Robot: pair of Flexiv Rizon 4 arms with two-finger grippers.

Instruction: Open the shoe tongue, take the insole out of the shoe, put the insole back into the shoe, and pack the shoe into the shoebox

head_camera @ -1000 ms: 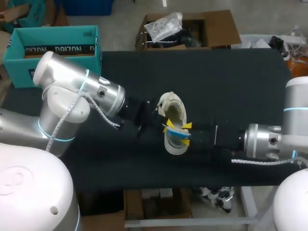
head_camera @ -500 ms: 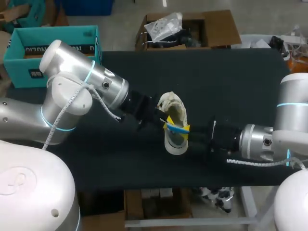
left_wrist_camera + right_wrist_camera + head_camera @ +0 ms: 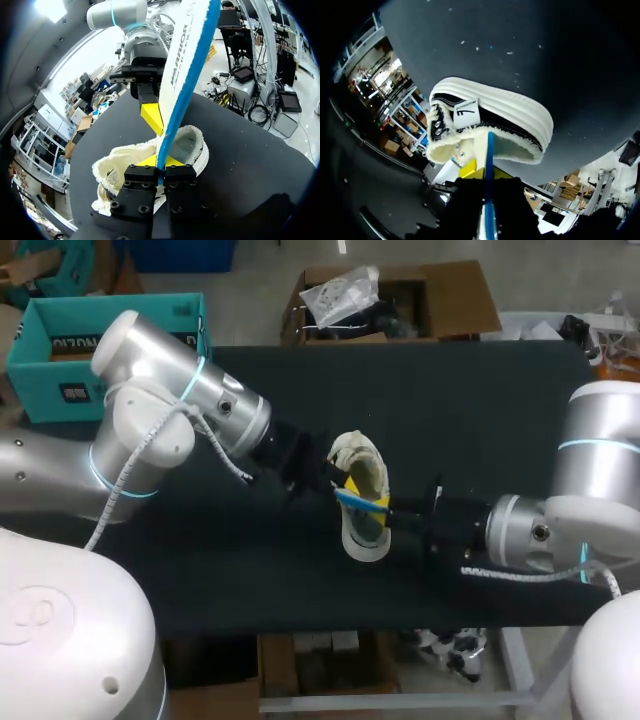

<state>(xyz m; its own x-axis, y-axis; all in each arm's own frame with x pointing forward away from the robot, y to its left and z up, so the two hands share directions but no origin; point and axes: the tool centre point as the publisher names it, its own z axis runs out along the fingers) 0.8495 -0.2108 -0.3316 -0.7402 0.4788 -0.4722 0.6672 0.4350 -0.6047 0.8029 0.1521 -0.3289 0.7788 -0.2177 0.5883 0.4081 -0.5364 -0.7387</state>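
Black table (image 3: 480, 400) had the white shoe (image 3: 365, 468) at its middle, opening up. Risk: both arms gripped one insole (image 3: 187, 65), so uneven pulls could bend it, slip it loose, or snag and tip the shoe. Arms lay low and near level from either side, meeting over the shoe. Left gripper (image 3: 160, 162) was clenched on the insole's edge; right gripper (image 3: 485, 172) was clamped on it too.

My left gripper (image 3: 340, 484) and right gripper (image 3: 384, 506) meet over the white shoe (image 3: 366, 472) lying on the black table (image 3: 480, 410). The blue-edged insole (image 3: 352, 499) spans between them, pinched by each. The teal shoebox (image 3: 110, 335) sits well behind my left gripper.
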